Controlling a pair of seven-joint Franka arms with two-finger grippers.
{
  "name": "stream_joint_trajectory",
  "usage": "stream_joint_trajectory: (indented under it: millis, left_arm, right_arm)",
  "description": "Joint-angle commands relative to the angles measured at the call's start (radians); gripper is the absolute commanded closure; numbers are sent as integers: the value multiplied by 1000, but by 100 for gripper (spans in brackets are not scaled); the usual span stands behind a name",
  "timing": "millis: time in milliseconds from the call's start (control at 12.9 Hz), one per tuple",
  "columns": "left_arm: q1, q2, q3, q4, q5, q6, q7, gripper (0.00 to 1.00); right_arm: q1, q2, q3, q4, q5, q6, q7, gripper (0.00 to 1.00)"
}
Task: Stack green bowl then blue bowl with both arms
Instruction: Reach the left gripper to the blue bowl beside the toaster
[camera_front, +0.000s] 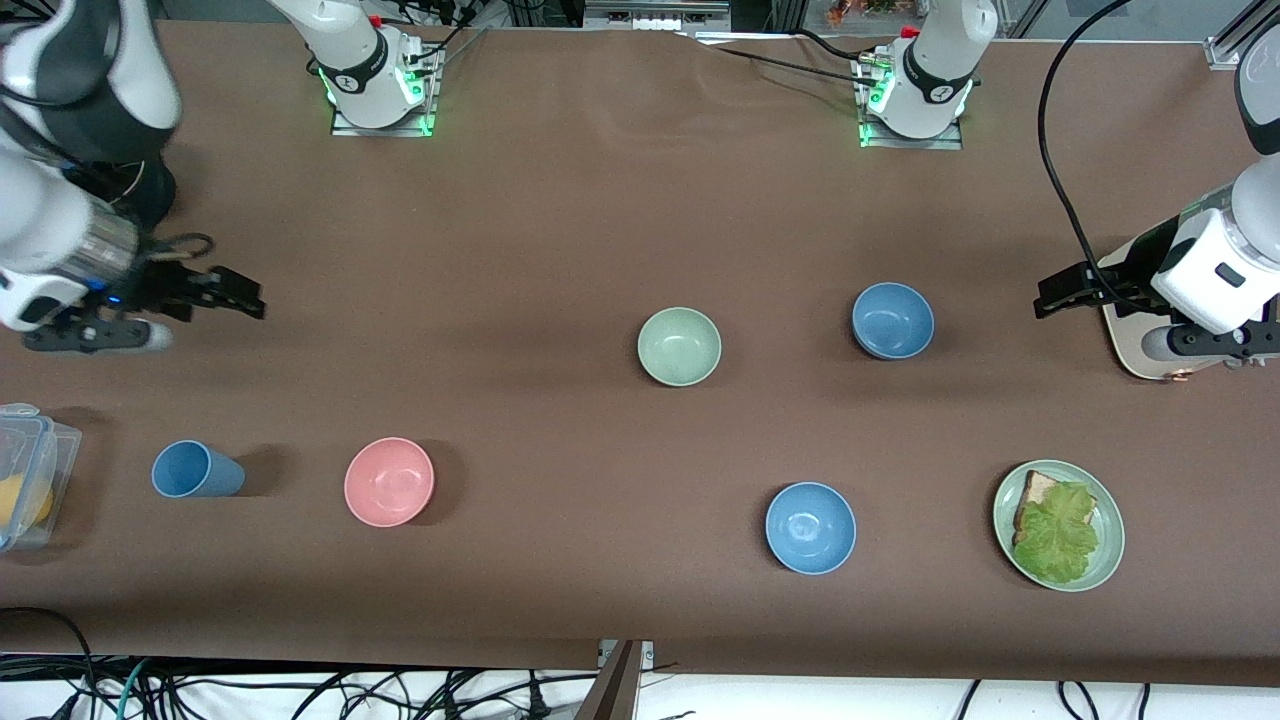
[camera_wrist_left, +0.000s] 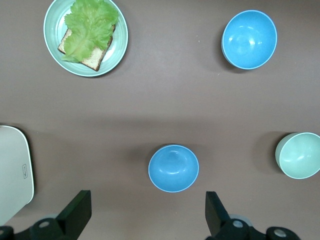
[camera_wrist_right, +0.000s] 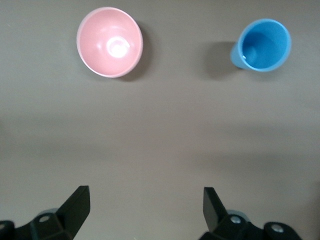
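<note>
A: Where do the bowls sit?

B: The green bowl (camera_front: 679, 346) stands upright near the middle of the table. The blue bowl (camera_front: 892, 320) is beside it, toward the left arm's end, a little farther from the front camera. They are apart, nothing stacked.

A: And the grippers?

B: The left gripper (camera_wrist_left: 147, 212) hangs over the table at its own end, fingers spread wide and holding nothing, next to a white board (camera_front: 1135, 345). The right gripper (camera_wrist_right: 145, 210) hovers over bare cloth at the other end, also released and empty.

A: What else?

B: A glossy blue bowl (camera_front: 810, 527), a green plate (camera_front: 1108, 545) with toast and lettuce, a pink bowl (camera_front: 389, 481) and a blue cup (camera_front: 195, 470) lie nearer the front camera.
</note>
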Motion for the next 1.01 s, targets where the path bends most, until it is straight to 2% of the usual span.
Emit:
stream_joint_trajectory:
  millis: [0, 233, 311, 466, 699, 932]
  left_arm:
    - [1, 48, -2, 1, 16, 0, 20, 0]
    - [-7, 69, -2, -101, 10, 111, 20, 0]
    - [-7, 69, -2, -144, 10, 154, 21, 0]
    - [-6, 66, -4, -245, 6, 254, 40, 0]
    - [8, 59, 20, -425, -138, 439, 200, 0]
    - [11, 52, 34, -555, -201, 584, 326, 1]
  right_arm:
    - [12, -36, -6, -12, 14, -37, -9, 0]
    - [18, -42, 3, -9, -6, -48, 36, 0]
    - [23, -43, 3, -9, -42, -50, 33, 0]
    - [21, -48, 3, -7, -52, -53, 23, 0]
    - [24, -37, 15, -7, -61, -42, 33, 0]
    - [24, -40, 15, 7, -61, -45, 23, 0]
